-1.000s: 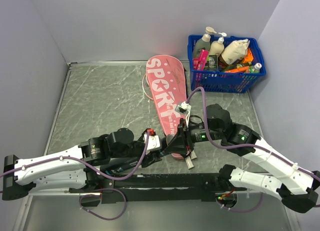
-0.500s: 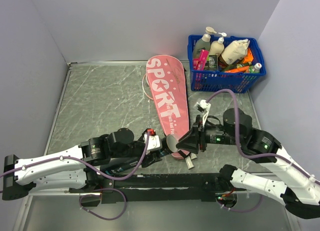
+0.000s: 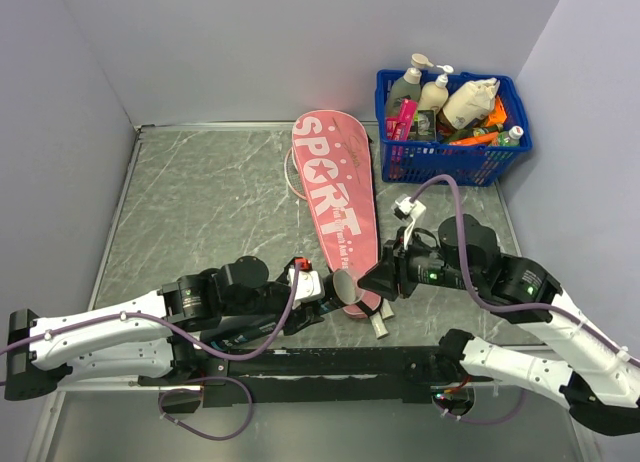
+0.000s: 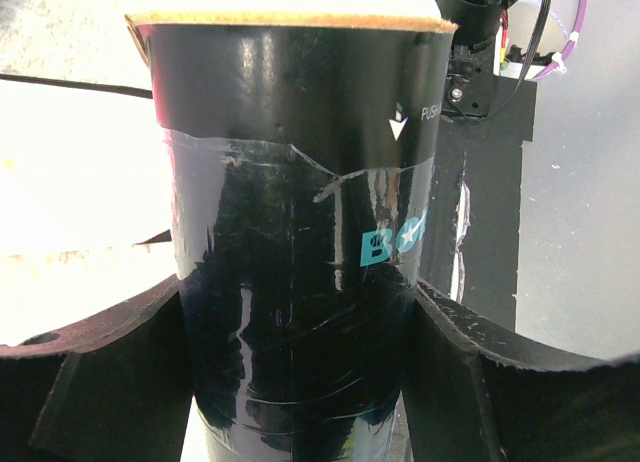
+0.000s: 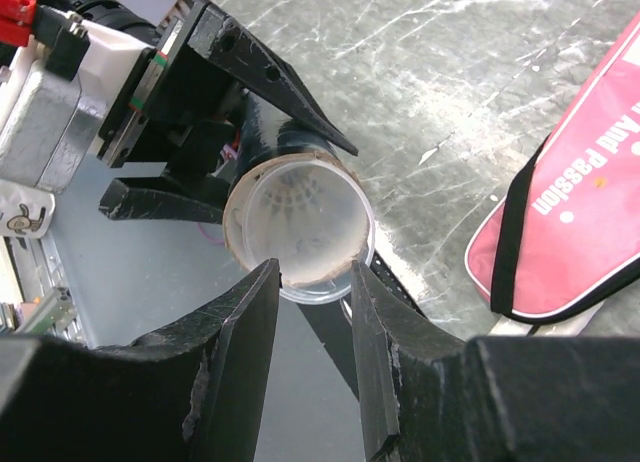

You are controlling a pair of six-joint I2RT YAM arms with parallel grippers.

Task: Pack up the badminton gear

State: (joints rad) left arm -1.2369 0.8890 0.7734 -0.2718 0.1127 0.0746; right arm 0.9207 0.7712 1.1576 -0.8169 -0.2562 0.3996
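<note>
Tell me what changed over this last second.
The right arm swung out rightward, off the pink racket cover; the right gripper now points left at the black tube's lidded mouth. No grab or release shows. The left gripper stays clamped on the tube; cover and blue basket unmoved.

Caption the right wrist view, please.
Left hand holds the black tube end-on, its mouth framed by the right hand; pink cover nearby.
</note>
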